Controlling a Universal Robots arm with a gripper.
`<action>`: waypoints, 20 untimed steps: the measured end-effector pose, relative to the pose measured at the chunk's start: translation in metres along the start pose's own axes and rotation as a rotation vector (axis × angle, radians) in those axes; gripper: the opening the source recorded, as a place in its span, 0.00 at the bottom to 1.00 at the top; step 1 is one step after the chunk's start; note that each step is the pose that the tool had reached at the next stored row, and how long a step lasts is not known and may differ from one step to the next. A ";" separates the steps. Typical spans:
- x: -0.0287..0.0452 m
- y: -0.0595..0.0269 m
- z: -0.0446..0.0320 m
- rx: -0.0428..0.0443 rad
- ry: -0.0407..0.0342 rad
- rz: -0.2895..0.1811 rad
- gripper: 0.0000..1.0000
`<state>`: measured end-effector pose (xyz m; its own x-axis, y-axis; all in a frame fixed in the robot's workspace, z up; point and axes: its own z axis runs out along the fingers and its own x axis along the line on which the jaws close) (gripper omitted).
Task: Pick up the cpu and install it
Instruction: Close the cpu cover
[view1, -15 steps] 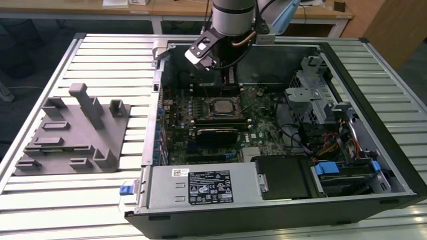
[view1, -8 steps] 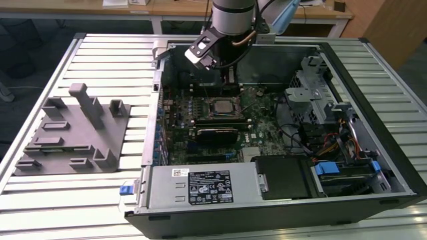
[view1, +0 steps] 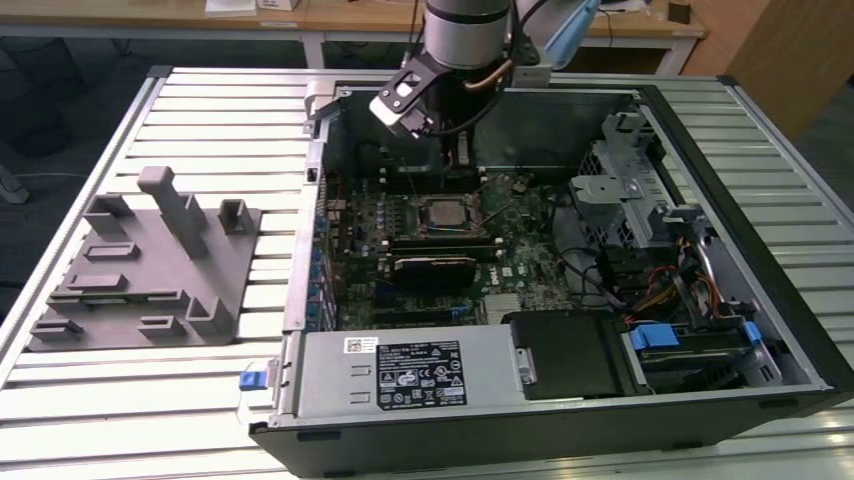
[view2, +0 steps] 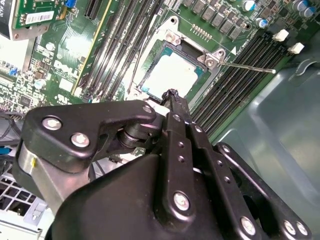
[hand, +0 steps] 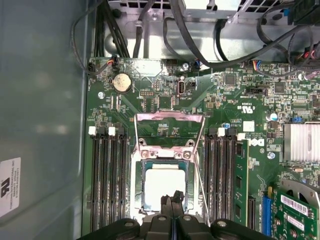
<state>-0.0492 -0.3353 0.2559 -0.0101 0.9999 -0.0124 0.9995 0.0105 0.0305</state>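
fingers (hand: 166, 206) of the gripper (hand: 172, 199) are pressed together with nothing between them, their tips just over 1 edge of the cpu (hand: 162, 186). the cpu lies flat in its socket on the motherboard (hand: 150, 100), the socket's metal frame (hand: 170, 117) flipped open, inside the computer case (view1: 534, 440).

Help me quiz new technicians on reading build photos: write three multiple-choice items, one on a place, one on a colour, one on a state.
1. Where is the cpu? A on the table; B in the motherboard socket; C between the gripper's fingers.
2. Its top is: A pale silver; B black; C green.
3. The socket's retention frame is: A clamped over the chip; B flipped open; C missing.
Key: 1 B, it lies flat in the socket in both wrist views; 2 A, its top shines pale silver; 3 B, the frame stands clear of the chip.
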 end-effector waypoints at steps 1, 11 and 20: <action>0.0000 0.0000 -0.0010 -0.0001 0.0001 0.000 0.11; -0.0001 0.0014 -0.0040 0.0000 0.0000 0.000 0.11; -0.0003 0.0263 -0.0031 0.0000 0.0002 0.000 0.11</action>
<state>-0.0230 -0.3353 0.2599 -0.0101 0.9999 -0.0123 0.9995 0.0105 0.0306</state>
